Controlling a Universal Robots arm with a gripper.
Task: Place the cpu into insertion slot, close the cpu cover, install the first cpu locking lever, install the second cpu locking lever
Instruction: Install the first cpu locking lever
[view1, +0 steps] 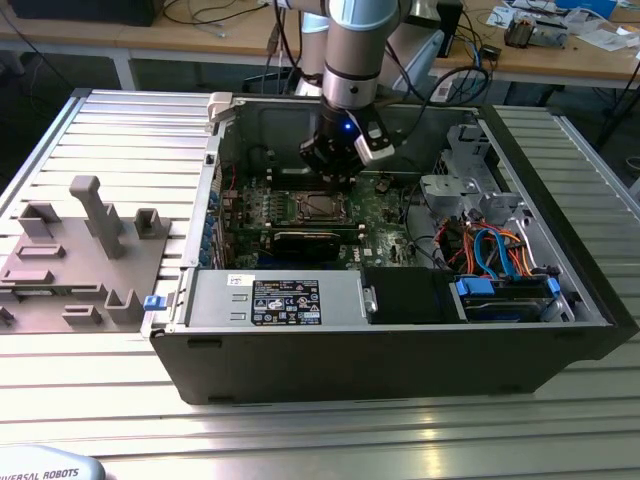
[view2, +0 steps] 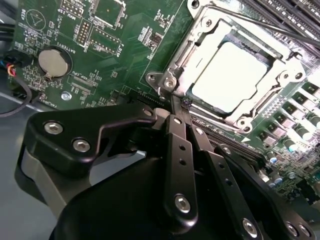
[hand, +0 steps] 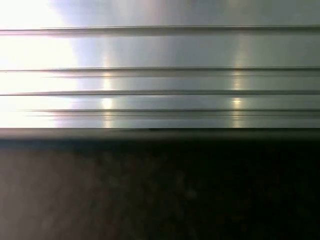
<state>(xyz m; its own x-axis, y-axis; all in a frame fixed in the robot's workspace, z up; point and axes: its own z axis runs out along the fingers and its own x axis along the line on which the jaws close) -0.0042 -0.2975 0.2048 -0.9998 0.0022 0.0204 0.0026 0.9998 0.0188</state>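
In the second wrist view the cpu lies silvery face up in the insertion slot in the middle of the green circuit board. The cpu cover is down flat around it, its window framing the chip. A thin lever rod runs along the far side of the socket. My gripper is shut, fingertips together at the near corner of the cover, next to a small lever hook; whether they pinch it I cannot tell. In the exterior view the gripper hangs just above the socket.
The board sits inside an open computer case on a ribbed aluminium table. A drive cage, coloured cables and a labelled box surround the board. A coin battery lies beside the gripper. Grey fixtures stand at the exterior view's left.
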